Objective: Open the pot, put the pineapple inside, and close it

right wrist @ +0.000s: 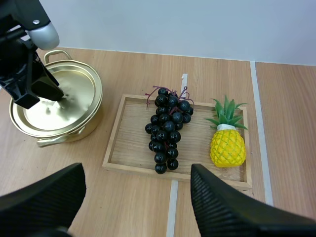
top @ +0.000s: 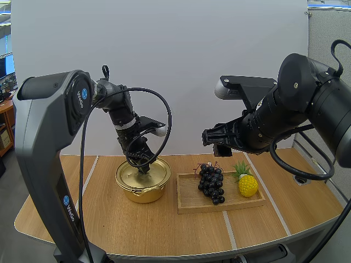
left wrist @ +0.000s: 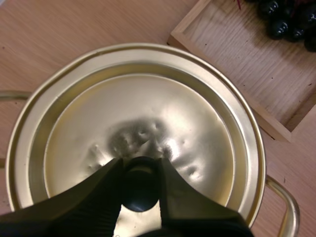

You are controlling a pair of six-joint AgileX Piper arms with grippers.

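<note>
Gold-coloured metal pot (top: 143, 183) on the wooden bench (top: 164, 230), just beside the tray, with its lid (left wrist: 143, 123) seated flat in the rim; the step in hand is judged to be lifting that lid. Left tool (left wrist: 140, 167) stands over the lid's centre, its two black fingers closed against opposite sides of the small black knob (left wrist: 140, 192) and holding nothing else. Because the knob is small and rounded, the grip should be firm. The lift should go straight up with the lid kept level until it clears the rim, so that the pot is neither dragged nor tipped. The lid is best carried to bare bench on the side away from the tray, which leaves the opening free for the other arm. Yellow pineapple (right wrist: 227, 145) sits at the end of the wooden tray (right wrist: 133, 133) farthest from the pot, with a bunch of dark grapes (right wrist: 168, 131) between them. Right tool (right wrist: 137, 173) hovers above the tray's near edge, fingers wide apart and empty, well placed to wait there.
</note>
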